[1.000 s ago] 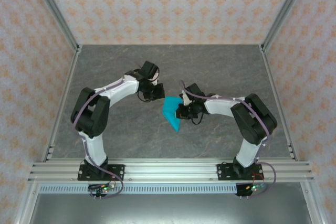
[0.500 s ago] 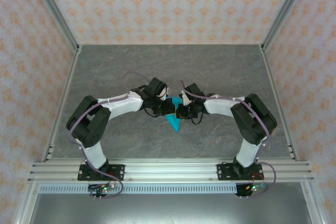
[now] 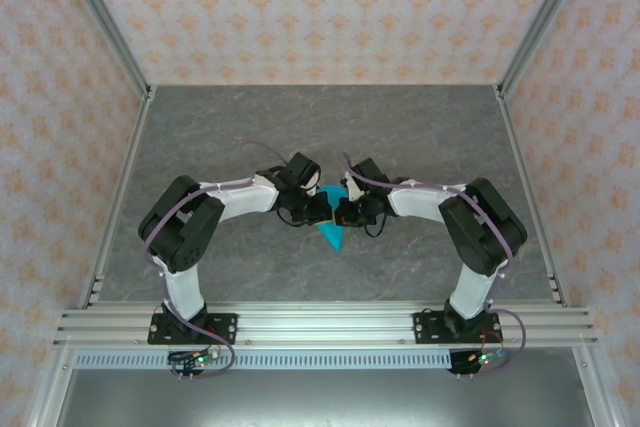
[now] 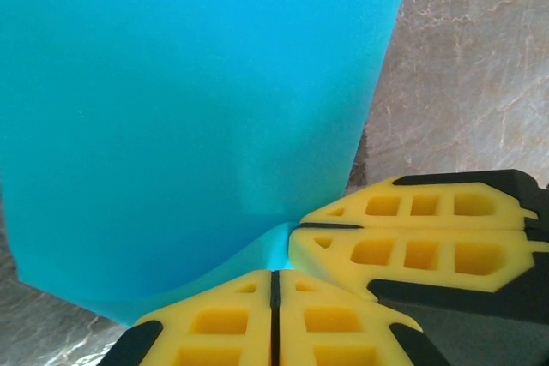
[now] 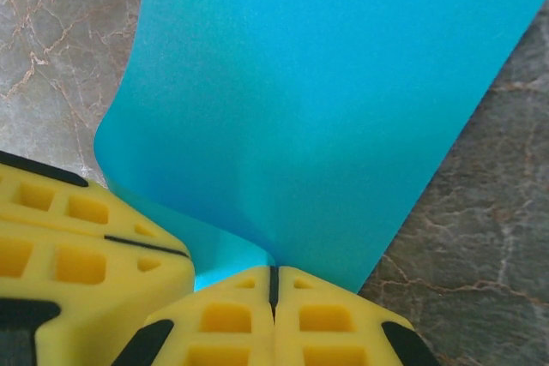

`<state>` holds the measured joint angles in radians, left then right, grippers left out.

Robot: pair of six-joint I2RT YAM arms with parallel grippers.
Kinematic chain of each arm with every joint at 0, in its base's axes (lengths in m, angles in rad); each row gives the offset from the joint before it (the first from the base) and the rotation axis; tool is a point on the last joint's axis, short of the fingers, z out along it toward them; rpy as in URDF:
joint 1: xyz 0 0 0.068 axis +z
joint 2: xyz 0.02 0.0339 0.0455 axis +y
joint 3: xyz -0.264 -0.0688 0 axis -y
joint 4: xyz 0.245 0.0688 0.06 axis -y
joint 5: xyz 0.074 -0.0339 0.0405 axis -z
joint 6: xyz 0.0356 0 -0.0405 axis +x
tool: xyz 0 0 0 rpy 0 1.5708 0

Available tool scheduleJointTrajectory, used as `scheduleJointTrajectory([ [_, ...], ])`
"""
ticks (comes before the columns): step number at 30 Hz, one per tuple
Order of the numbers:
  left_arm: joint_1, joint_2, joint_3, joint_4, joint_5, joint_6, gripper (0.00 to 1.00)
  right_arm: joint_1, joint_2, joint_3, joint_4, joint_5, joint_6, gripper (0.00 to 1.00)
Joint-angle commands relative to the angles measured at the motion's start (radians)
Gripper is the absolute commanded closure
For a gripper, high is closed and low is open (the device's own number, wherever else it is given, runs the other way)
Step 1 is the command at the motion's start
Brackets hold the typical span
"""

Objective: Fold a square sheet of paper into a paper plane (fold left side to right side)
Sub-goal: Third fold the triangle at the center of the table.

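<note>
The cyan-blue sheet of paper [image 3: 333, 233] is folded to a narrow pointed shape, its tip toward the near edge of the table. My left gripper [image 3: 324, 209] and right gripper [image 3: 343, 212] meet tip to tip over its upper part. In the left wrist view the paper [image 4: 197, 109] curls up into my left gripper [image 4: 276, 270], which is shut on its edge, and the right gripper [image 4: 296, 229] presses in beside it. In the right wrist view the paper [image 5: 326, 100] runs into my shut right gripper [image 5: 273, 267], with the left gripper [image 5: 184, 255] alongside. Both arms hide the paper's middle from above.
The grey marbled tabletop [image 3: 420, 127] lies open around the arms. Aluminium frame posts [image 3: 118, 57] and patterned walls bound it at the left, right and back. A rail [image 3: 320, 325] carries both arm bases at the near edge.
My left gripper has swung right from the paper's left edge to meet the right gripper, carrying that side over. The paper looks much narrower from above. The right arm has stayed put.
</note>
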<state>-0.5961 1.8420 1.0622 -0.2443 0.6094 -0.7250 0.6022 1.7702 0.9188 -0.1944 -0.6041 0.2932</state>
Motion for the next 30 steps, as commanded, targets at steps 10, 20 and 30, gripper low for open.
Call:
scheduleJointTrajectory([
  [10, -0.007, 0.015, -0.048, -0.042, -0.072, 0.033, 0.91, 0.02, 0.066, -0.022, -0.128, 0.06, -0.02, 0.96],
  [20, -0.005, 0.026, -0.08, -0.039, -0.11, 0.032, 0.91, 0.019, 0.059, -0.023, -0.117, 0.047, -0.018, 0.96],
  [30, -0.005, 0.044, -0.105, -0.033, -0.128, 0.032, 0.91, -0.015, -0.064, 0.052, -0.136, 0.089, -0.015, 0.78],
])
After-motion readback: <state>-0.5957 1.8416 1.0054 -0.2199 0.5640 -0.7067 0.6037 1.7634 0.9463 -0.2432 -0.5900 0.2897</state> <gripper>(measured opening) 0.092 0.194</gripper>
